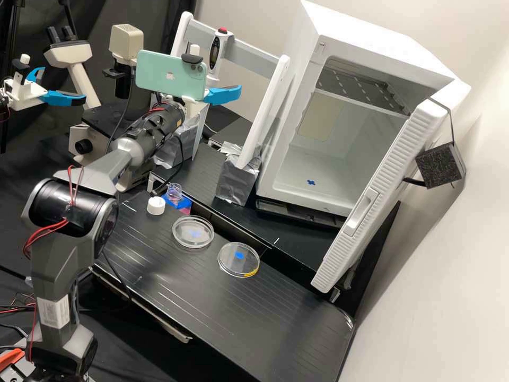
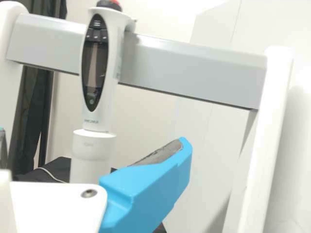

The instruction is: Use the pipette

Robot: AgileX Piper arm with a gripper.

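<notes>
One white pipette (image 2: 99,63) with a red top hangs upright from the grey rail (image 2: 194,73) of a white stand (image 2: 267,155). My claw (image 1: 224,95) is level with the pipette's lower part, in front of the stand, its blue fingers (image 2: 146,187) spread apart and holding nothing. In the wrist view, I see the pipette beyond the gap between them, ahead of the claw. A mint-green phone (image 1: 168,76) is above the claw's base in the high view.

On the black bench (image 1: 212,297), two round clear dishes (image 1: 193,232) sit near each other, each with a blue mark. Just beside a white cap (image 1: 156,205) is a small clear bottle (image 1: 174,192). A white cabinet (image 1: 318,183) stands with its door (image 1: 379,185) open, well apart from my claw.
</notes>
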